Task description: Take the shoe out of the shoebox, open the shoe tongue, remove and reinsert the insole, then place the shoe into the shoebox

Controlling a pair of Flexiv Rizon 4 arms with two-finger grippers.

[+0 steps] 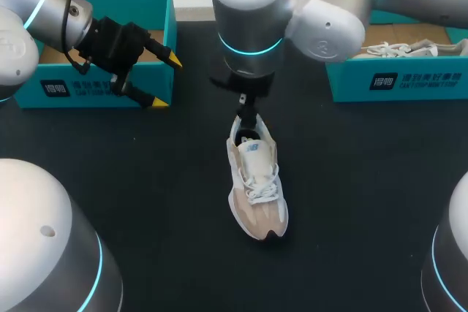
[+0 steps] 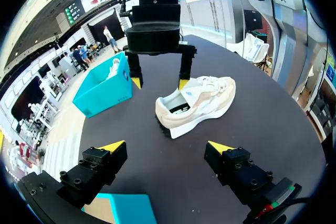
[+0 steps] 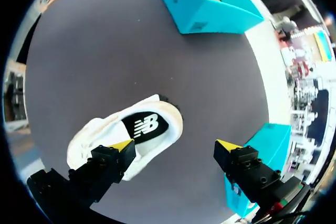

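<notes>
Head view: we are hovering our right end effector, the nearer one, over the heel of the shoe, which is lying lengthwise mid-frame on the tabletop. Left wrist view: our left end effector is hanging spread, the shoe ahead. Right wrist view: our spread fingers are flanking the heel.

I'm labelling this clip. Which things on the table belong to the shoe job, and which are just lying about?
Part of the job:
shoe, out on the table
insole, inside it
left shoebox, seemingly empty, probably its box
right gripper, open above the heel

Lying about:
right shoebox
second shoe, inside that box
</notes>
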